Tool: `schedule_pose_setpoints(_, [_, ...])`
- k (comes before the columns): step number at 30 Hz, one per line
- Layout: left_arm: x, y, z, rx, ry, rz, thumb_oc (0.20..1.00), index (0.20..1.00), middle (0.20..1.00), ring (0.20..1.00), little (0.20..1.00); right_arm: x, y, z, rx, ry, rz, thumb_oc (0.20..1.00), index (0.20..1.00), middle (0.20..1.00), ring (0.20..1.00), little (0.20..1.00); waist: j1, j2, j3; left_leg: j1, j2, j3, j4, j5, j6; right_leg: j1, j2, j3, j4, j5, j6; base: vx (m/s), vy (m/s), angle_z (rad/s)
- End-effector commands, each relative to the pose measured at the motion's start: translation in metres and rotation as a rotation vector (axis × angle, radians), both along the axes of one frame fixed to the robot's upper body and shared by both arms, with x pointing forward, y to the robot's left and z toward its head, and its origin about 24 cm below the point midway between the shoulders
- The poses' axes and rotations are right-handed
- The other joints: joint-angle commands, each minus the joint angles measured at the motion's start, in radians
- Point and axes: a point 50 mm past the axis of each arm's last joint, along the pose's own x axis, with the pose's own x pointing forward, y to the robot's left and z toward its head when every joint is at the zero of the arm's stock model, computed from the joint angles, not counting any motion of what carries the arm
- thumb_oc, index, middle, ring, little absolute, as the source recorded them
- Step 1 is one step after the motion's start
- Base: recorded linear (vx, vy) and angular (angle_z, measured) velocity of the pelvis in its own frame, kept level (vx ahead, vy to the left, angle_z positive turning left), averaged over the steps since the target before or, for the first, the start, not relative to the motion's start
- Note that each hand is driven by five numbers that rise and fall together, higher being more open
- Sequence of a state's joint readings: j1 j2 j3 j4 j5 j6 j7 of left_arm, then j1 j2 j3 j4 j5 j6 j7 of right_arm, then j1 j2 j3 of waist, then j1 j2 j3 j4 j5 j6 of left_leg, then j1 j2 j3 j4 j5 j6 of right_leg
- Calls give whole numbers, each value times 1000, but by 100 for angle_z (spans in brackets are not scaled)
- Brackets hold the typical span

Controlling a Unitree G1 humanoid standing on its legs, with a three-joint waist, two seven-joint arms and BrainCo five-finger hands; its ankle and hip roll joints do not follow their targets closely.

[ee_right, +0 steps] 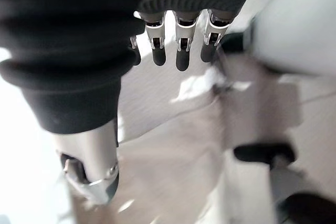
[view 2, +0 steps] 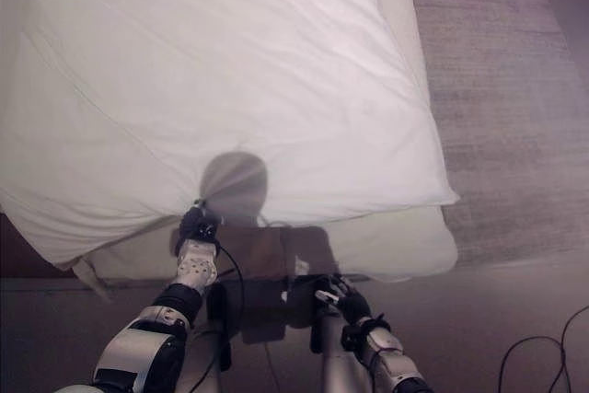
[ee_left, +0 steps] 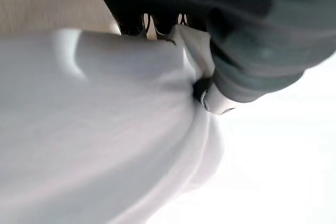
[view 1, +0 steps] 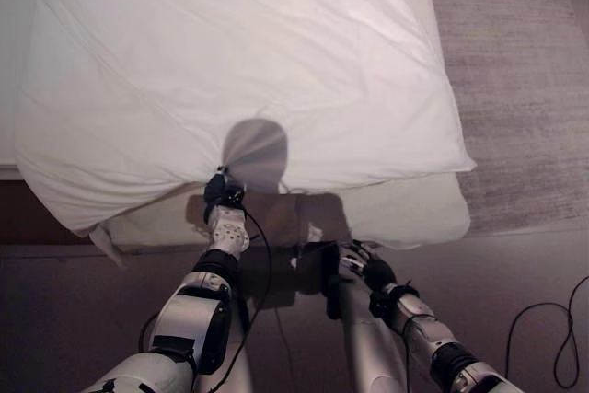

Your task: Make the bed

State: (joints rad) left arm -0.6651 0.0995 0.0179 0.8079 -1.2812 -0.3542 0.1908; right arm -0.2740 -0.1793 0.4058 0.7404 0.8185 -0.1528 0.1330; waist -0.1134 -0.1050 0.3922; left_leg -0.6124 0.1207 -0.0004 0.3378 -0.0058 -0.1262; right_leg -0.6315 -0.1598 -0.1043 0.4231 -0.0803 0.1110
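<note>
Left robot hand (view 1: 224, 192) is being held at the near edge of the white duvet (view 1: 248, 71), its fingers pinching a fold of the cloth, as the left wrist view shows. Right robot hand (view 1: 354, 264) is moving, fingers spread wide and empty below the mattress (view 1: 405, 209). The duvet is lying skewed on the bed — straightening is judged under way, and a pull toward the foot is called for next.

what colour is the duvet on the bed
The duvet is plain white with no pattern, clearest in the left eye view.
</note>
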Motion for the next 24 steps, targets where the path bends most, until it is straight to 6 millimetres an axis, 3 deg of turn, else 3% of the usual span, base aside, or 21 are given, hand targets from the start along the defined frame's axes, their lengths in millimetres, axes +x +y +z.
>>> schedule_pose_setpoints(1, [14,-30,49,24,-246,-120,200,200,200,200,200,1,17,11,209,-31,41,1000,1000,1000,1000,1000,14,33,-7,-36,-55,28,17,-11,40,-4,48,0,-89,72,4,0,0,0])
schedule_pose_setpoints(11, [-10,-70,84,-73,-524,-248,200,200,200,200,200,30,79,53,722,-26,76,1000,1000,1000,1000,1000,82,65,32,-6,-86,-3,-29,8,50,39,37,-27,-108,71,5,0,-2,7])
schedule_pose_setpoints(20, [-38,-89,112,-95,-693,-370,200,200,200,200,200,34,108,78,892,35,184,1000,1000,1000,1000,1000,131,88,64,15,-110,-36,-55,26,55,71,18,-63,-107,65,5,8,-22,16])
schedule_pose_setpoints(24, [-45,-93,117,-130,-717,-376,200,200,200,200,200,40,110,92,959,-6,144,1000,1000,1000,1000,1000,139,97,66,19,-114,-41,-57,26,59,75,12,-72,-105,62,5,13,5,16])
